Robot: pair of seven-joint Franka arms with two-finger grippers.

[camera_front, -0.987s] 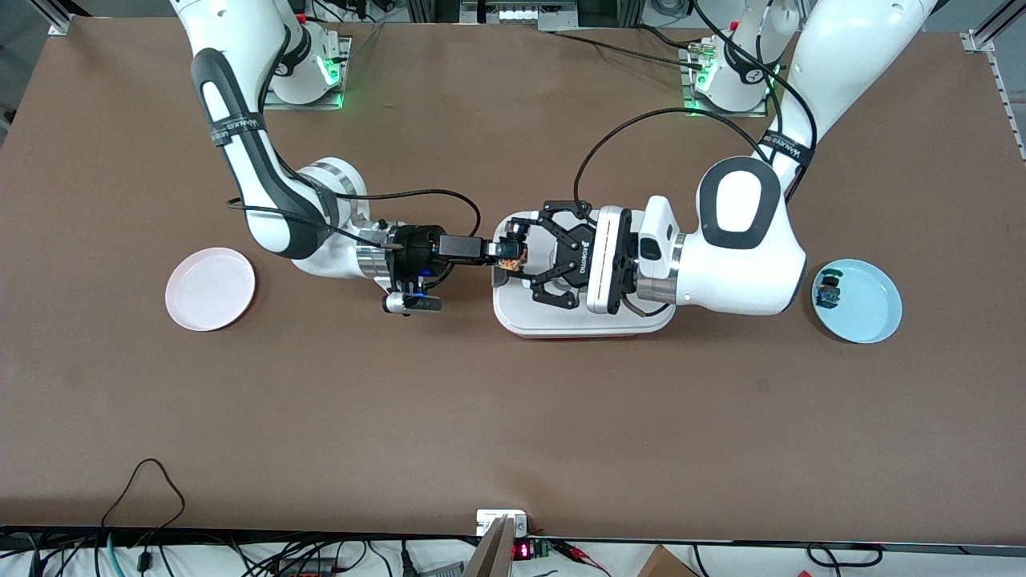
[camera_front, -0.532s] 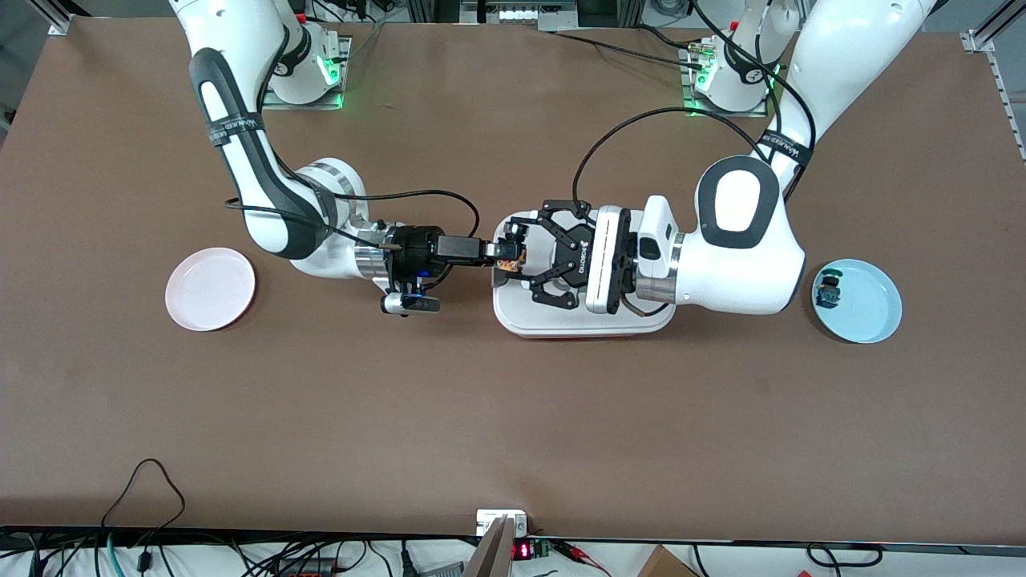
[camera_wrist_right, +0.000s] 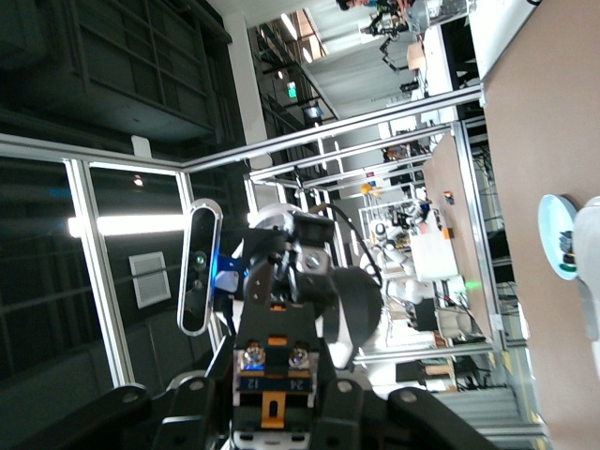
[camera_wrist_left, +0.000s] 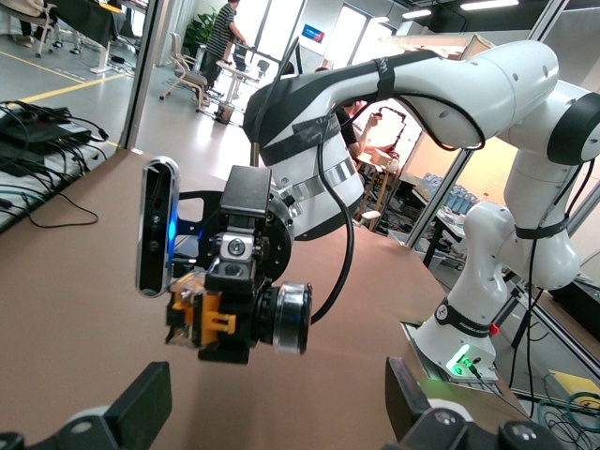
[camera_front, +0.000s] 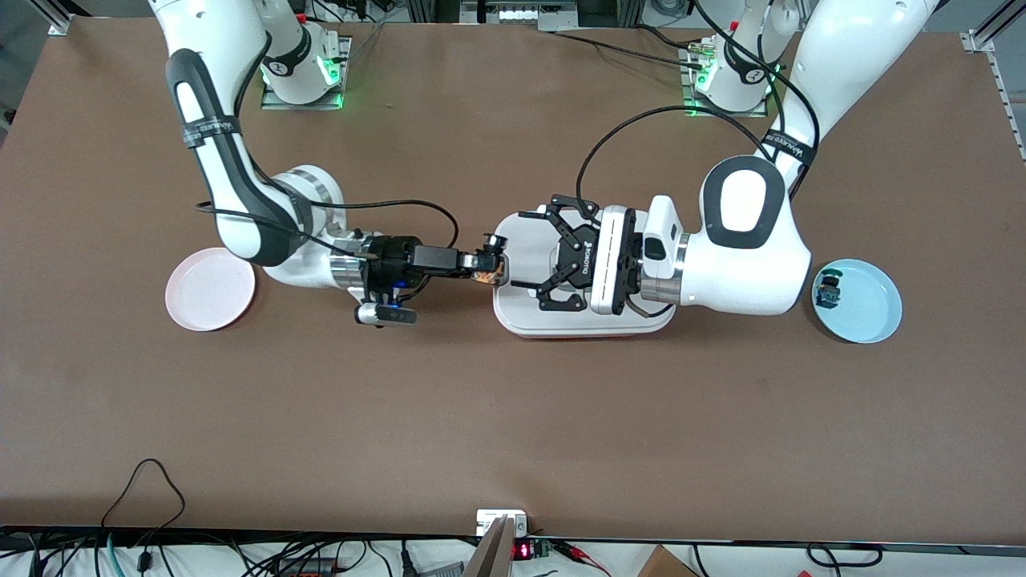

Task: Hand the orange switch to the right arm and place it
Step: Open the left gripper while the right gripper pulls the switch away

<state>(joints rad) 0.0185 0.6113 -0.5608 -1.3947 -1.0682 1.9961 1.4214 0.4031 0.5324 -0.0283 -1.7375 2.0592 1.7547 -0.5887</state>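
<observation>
The slim all-black right gripper (camera_front: 489, 267) is clamped on the tiny black switch with orange cap (camera_front: 486, 276), held above the white rectangular tray's (camera_front: 521, 320) nine-o'clock edge. The white boxy left gripper (camera_front: 525, 250), fingers spread wide apart, hangs over the tray at the switch's three o'clock, not touching it.

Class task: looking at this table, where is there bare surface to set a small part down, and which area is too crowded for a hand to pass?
Free: the brown table between the dishes and the front camera's edge, and the pink plate. Crowded: the middle, where the right end effector, shut on the orange switch, meets the open left end effector over the white tray. The blue plate holds a small part.
</observation>
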